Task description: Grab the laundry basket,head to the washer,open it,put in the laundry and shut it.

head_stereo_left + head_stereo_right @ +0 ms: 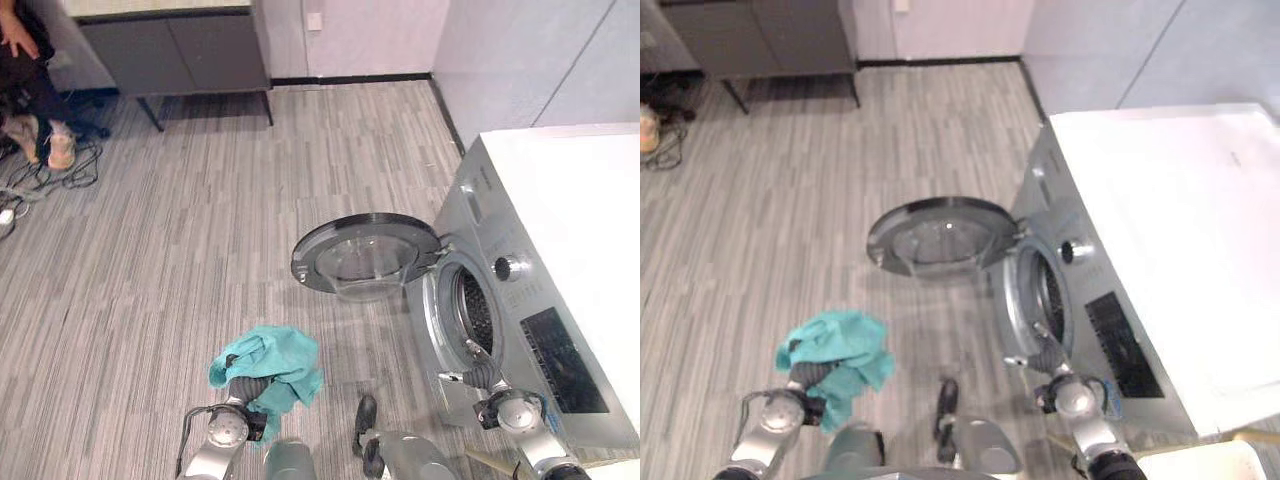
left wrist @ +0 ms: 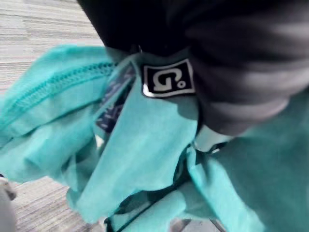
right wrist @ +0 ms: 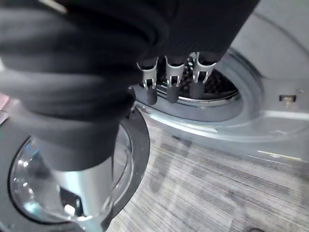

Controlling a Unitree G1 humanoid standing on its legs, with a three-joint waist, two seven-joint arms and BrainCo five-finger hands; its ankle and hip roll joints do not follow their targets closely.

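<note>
A teal cloth (image 1: 268, 362) hangs bunched around my left hand (image 1: 246, 386) above the floor, left of the washer. In the left wrist view the cloth (image 2: 140, 159) wraps the hand and buries its fingers. The silver washer (image 1: 560, 230) stands at the right with its round glass door (image 1: 365, 255) swung wide open toward the left. Its drum opening (image 1: 474, 312) is uncovered. My right hand (image 1: 483, 372) hovers just in front of the opening's lower rim; its fingers (image 3: 169, 83) are relaxed and hold nothing.
A dark cabinet on thin legs (image 1: 170, 45) stands against the far wall. A seated person (image 1: 30, 60) and loose cables (image 1: 45, 175) are at the far left. A white container's rim (image 1: 1195, 463) shows by the washer's near corner.
</note>
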